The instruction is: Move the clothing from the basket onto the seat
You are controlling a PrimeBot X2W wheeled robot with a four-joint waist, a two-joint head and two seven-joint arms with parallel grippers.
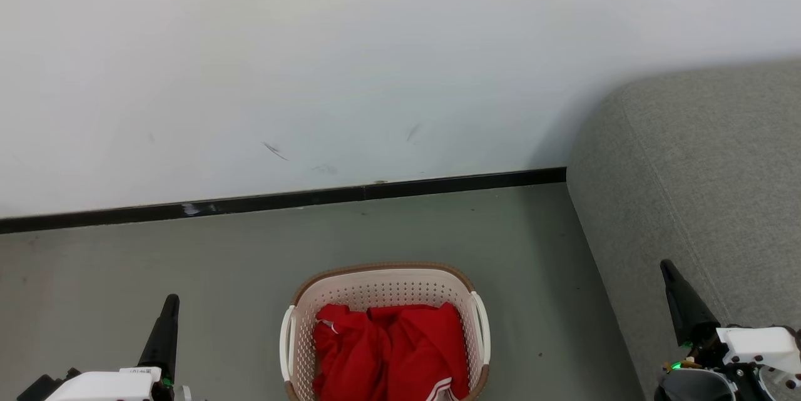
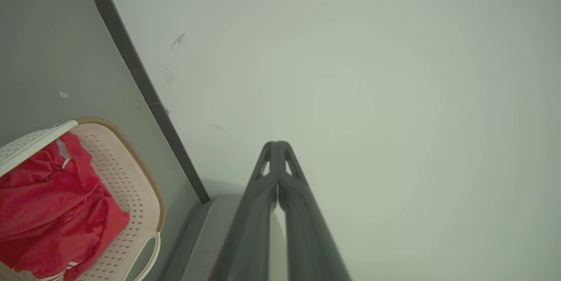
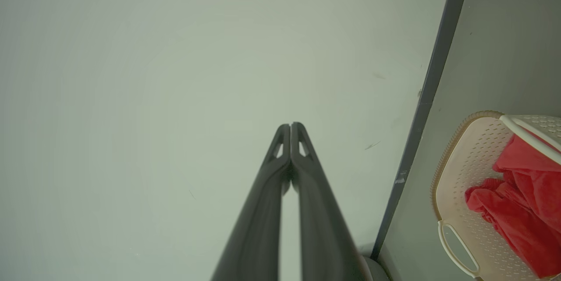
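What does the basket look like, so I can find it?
Start at the big grey sofa. On the floor to its left sits the basket, cream-white with little holes and a brown rim. Only it holds bright red clothing.

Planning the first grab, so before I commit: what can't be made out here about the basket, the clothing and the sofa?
Basket: its near rim is cut off by the head view's bottom edge; both wrist views crop it at a frame edge.
Clothing: garment count unclear; the red folds bunch together and run off the bottom edge.
Seat: its sitting surface is cut off by the head view's right edge.
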